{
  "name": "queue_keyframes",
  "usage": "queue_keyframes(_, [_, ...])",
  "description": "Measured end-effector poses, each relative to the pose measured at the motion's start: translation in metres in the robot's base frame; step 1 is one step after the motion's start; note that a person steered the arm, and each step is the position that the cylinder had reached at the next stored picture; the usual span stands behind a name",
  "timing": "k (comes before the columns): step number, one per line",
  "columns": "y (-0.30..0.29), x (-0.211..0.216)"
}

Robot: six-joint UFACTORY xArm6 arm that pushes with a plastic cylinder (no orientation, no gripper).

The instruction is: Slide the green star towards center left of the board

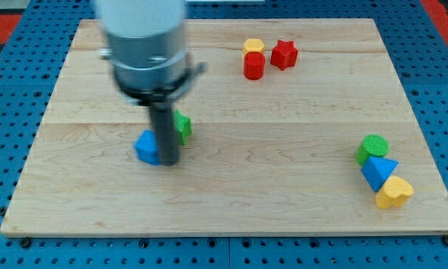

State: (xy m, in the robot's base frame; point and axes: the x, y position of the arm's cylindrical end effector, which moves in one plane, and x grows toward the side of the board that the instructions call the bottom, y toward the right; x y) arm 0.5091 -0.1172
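Note:
The green star point(183, 126) lies left of the board's middle, partly hidden behind my rod. A blue block point(145, 146) sits just to its lower left, its shape unclear. My tip point(169, 161) moves over the wooden board point(284, 194) between the two, touching the blue block's right side and just below the green star.
A yellow block point(254, 46), a red cylinder point(254, 66) and a red star point(284, 54) cluster at the view's top middle. A green cylinder point(373, 148), a blue triangle point(378, 172) and a yellow heart point(394, 192) sit at the lower right.

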Motion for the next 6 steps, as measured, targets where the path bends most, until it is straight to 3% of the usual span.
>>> queue_keyframes(1, [-0.043,-0.023])
queue_keyframes(2, [-0.042,-0.049])
queue_keyframes(4, [0.140,-0.049])
queue_keyframes(5, [0.204,-0.049])
queue_keyframes(6, [0.205,-0.050])
